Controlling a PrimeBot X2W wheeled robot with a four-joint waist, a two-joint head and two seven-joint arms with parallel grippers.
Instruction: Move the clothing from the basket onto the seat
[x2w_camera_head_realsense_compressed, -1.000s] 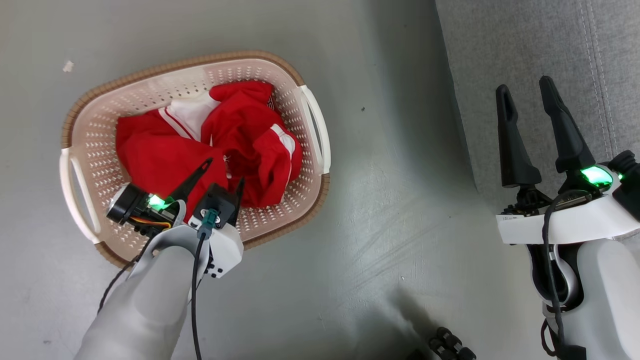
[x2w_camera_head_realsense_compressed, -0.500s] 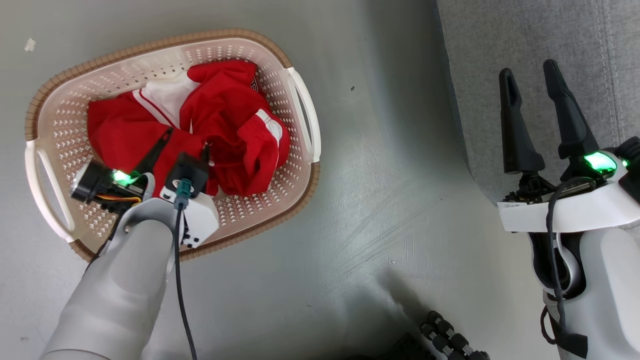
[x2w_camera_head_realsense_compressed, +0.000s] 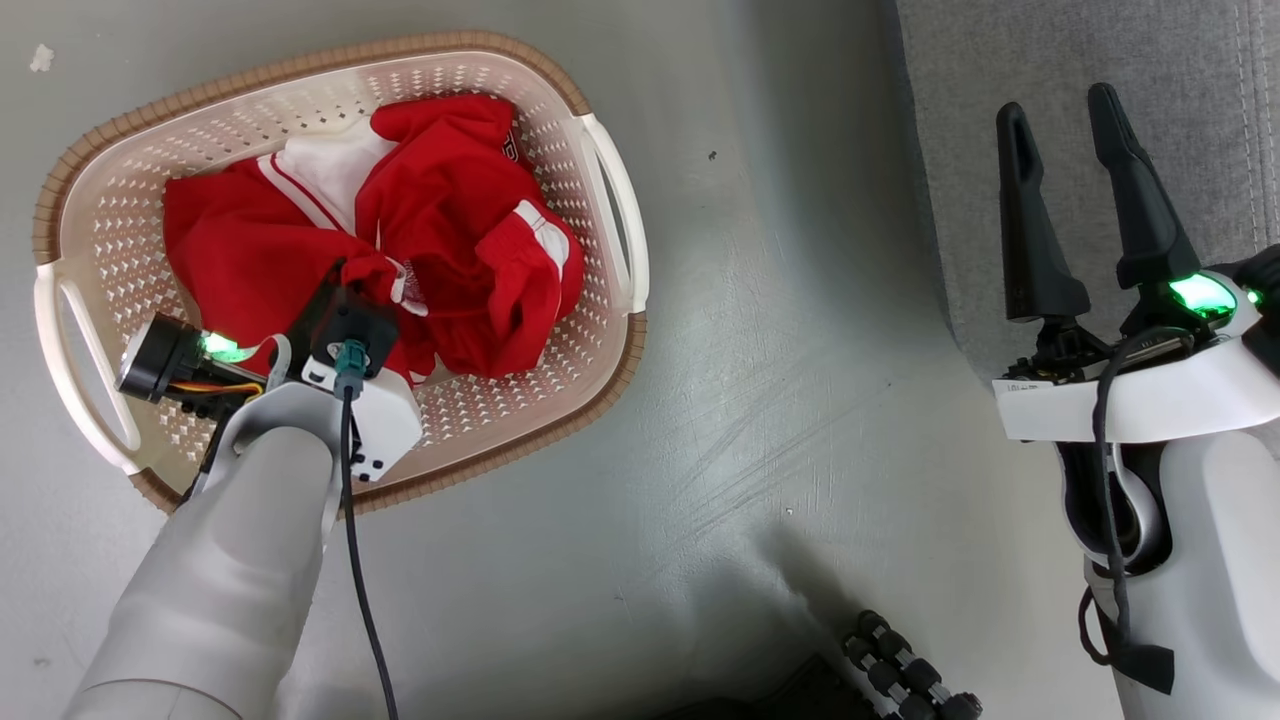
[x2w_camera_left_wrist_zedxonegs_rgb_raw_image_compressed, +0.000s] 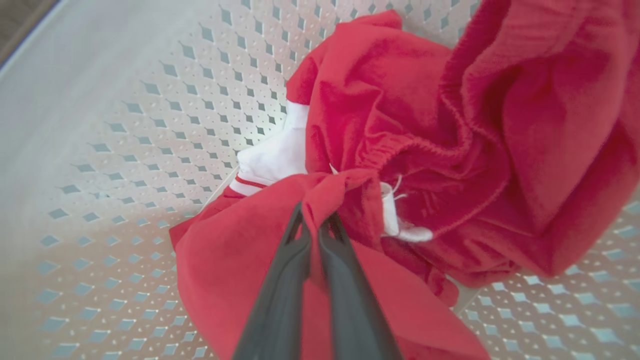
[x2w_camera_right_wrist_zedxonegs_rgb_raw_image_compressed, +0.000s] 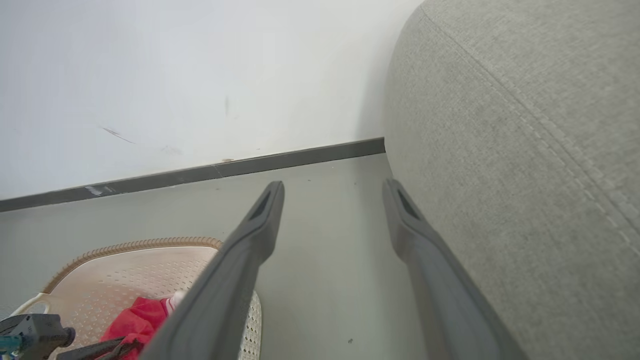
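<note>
Left pincer (x2w_camera_left_wrist_zedxonegs_rgb_raw_image_compressed: 314, 220), wide a second ago, now pinches a bunched fold of soft, likely light clothing (x2w_camera_head_realsense_compressed: 460, 230) in the basket (x2w_camera_head_realsense_compressed: 110, 210); right pincer (x2w_camera_head_realsense_compressed: 1055, 100) stands wide, empty.

You have the basket (x2w_camera_head_realsense_compressed: 300, 72) on the floor (x2w_camera_head_realsense_compressed: 790, 350) at your left, with the jerseys (x2w_camera_head_realsense_compressed: 450, 230) heaped inside. The sofa (x2w_camera_head_realsense_compressed: 1100, 60) stands at your right, apart from it. Your left gripper (x2w_camera_left_wrist_zedxonegs_rgb_raw_image_compressed: 314, 215) is in the basket, your right gripper (x2w_camera_head_realsense_compressed: 1055, 103) beside the sofa.
</note>
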